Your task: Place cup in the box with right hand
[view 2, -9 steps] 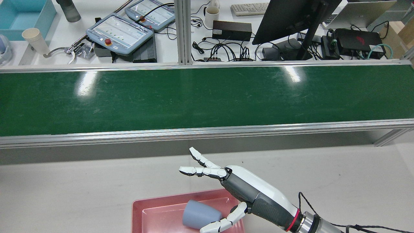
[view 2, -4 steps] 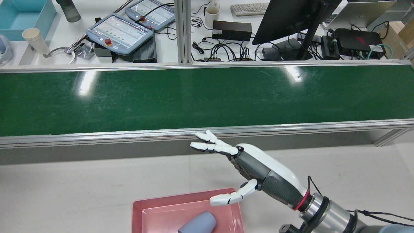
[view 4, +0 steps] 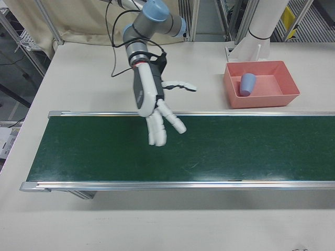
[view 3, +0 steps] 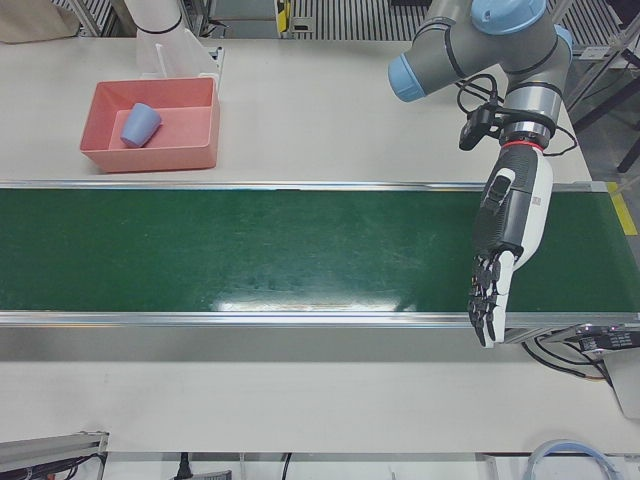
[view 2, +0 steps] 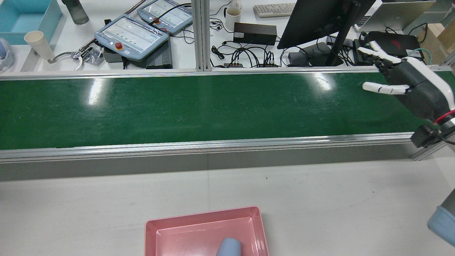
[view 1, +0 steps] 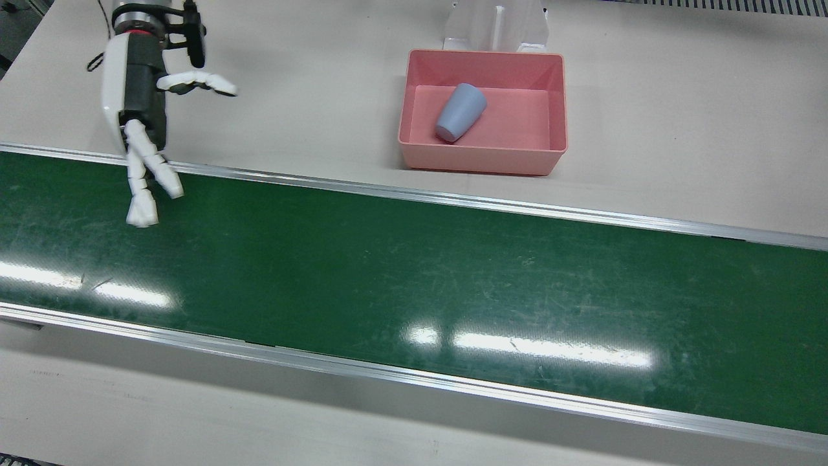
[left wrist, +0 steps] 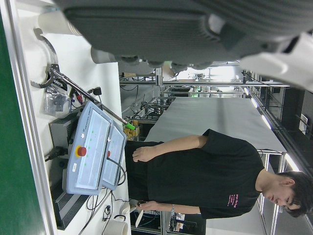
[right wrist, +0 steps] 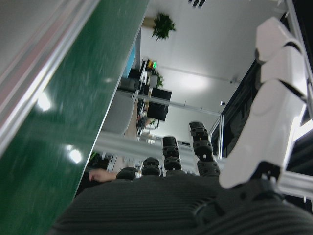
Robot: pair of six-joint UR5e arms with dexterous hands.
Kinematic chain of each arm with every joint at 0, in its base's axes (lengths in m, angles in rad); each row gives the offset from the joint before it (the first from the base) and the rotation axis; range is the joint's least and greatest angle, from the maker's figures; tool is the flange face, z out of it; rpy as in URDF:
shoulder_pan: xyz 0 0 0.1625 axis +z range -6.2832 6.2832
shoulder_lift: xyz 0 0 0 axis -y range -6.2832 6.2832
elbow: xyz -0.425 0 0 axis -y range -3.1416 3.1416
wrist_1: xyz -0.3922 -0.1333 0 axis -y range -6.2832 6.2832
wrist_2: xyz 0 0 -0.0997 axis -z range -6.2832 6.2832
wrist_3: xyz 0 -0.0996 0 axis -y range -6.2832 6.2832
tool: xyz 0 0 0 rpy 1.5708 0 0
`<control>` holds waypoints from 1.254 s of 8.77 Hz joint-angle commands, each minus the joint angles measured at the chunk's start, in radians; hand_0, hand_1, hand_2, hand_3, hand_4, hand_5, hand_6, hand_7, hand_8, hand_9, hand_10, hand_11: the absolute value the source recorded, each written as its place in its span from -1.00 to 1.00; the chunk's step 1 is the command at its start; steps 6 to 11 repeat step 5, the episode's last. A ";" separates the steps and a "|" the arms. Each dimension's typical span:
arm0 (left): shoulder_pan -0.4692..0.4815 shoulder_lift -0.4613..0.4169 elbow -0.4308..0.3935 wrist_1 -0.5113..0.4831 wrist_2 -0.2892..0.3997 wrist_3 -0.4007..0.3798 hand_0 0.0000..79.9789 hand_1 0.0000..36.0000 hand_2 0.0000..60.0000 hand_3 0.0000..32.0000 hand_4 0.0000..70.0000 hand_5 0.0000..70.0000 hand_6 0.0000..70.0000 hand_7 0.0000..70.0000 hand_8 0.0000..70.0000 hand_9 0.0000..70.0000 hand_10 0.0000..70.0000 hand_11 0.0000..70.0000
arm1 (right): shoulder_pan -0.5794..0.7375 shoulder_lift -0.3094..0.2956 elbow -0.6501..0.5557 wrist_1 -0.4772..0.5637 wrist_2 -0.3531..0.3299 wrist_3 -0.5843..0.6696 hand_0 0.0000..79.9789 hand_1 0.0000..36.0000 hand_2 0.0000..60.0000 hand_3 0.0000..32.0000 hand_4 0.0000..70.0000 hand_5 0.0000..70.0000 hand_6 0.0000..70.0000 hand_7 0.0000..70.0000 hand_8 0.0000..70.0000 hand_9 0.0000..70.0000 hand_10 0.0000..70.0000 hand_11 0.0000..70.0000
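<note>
The right robot hand (view 1: 132,120) is empty, its fingers (view 1: 143,194) spread apart and stretched out over the near edge of the green belt (view 1: 414,272). A second ago it was low over the box with its fingers beside the cup. Half a second ago it had lifted clear. Now it has swung well away to the robot's right.

Directly below the fingertips lies the belt. Under the palm runs the belt's aluminium rail (view 1: 388,189), and behind the wrist is bare tabletop (view 1: 310,97). Nothing stands close to the robot hand on any side, so it has free room to move along the belt or back over the tabletop. The rail is the only raised edge nearby.

Well off to the robot hand's left, back on the tabletop, sits the pink box (view 1: 482,165). The grey-blue cup (view 1: 459,111) lies on its side inside it, resting on the floor clear of the walls, having shifted slightly after release. I judge the placing done.

Farthest off, the left robot hand (view 3: 505,235) hangs over the belt's other end, fingers extended and holding nothing.
</note>
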 commanded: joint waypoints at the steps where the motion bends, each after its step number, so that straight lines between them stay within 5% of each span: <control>1: 0.000 0.000 0.000 0.000 0.000 0.000 -1.00 -1.00 -1.00 -1.00 -1.00 -1.00 -1.00 -1.00 -1.00 -1.00 -1.00 -1.00 | 0.244 0.018 -0.294 0.072 -0.078 0.007 0.12 -0.11 -0.40 -1.00 -1.00 -0.88 -0.95 -0.99 -0.99 -0.93 -1.00 -1.00; 2: 0.000 0.000 0.000 0.000 0.000 0.000 -1.00 -1.00 -1.00 -1.00 -1.00 -1.00 -1.00 -1.00 -1.00 -1.00 -1.00 -1.00 | 0.276 0.077 -0.343 0.070 -0.080 0.004 0.08 -0.31 -0.75 -1.00 -1.00 -0.90 -0.97 -1.00 -1.00 -0.99 -1.00 -1.00; 3: 0.000 0.000 0.000 0.000 0.000 0.000 -1.00 -1.00 -1.00 -1.00 -1.00 -1.00 -1.00 -1.00 -1.00 -1.00 -1.00 -1.00 | 0.281 0.087 -0.347 0.070 -0.081 0.005 -0.01 -0.45 -0.81 -1.00 -1.00 -0.93 -0.98 -1.00 -1.00 -1.00 -1.00 -1.00; 11: 0.000 0.000 0.000 0.000 0.000 0.000 -1.00 -1.00 -1.00 -1.00 -1.00 -1.00 -1.00 -1.00 -1.00 -1.00 -1.00 -1.00 | 0.284 0.090 -0.338 0.072 -0.086 0.005 -0.01 -0.43 -0.72 -1.00 -1.00 -0.92 -0.96 -0.95 -1.00 -1.00 -1.00 -1.00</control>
